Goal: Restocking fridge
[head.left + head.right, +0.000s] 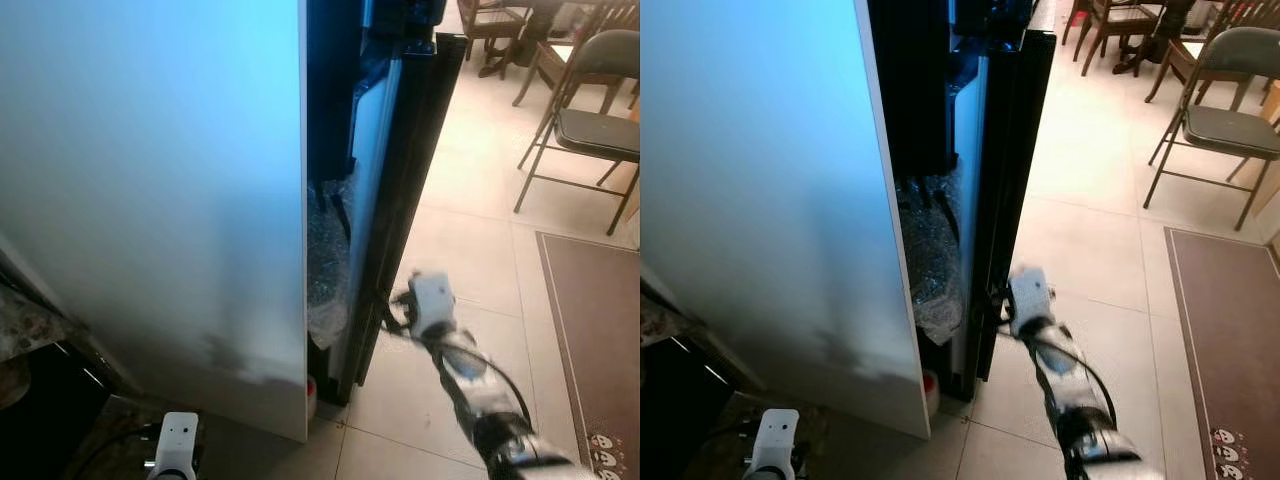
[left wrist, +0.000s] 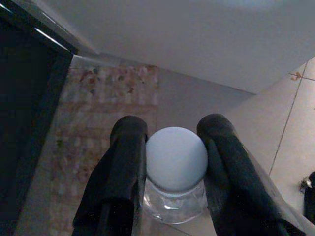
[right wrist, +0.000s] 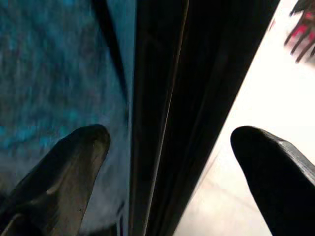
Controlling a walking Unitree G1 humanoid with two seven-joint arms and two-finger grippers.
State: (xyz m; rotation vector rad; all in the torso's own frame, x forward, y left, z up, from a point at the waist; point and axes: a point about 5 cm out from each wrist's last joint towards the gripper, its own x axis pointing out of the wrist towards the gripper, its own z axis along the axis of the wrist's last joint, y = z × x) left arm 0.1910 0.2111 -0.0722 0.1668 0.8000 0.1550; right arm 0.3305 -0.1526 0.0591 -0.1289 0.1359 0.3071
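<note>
The fridge's white side panel stands close in front of me, and its black door is ajar to the right. My right gripper is open at the door's lower edge, with one finger on each side of the dark edge. The right arm reaches toward it from the tiled floor side. My left gripper is shut on a clear bottle with a pale blue round cap, held low by the fridge's near corner. Crumpled clear plastic shows in the gap behind the door.
A grey folding chair and a brown mat lie to the right on the tiled floor. Wooden chairs stand at the back. A dark cabinet and a patterned stone ledge sit low on my left.
</note>
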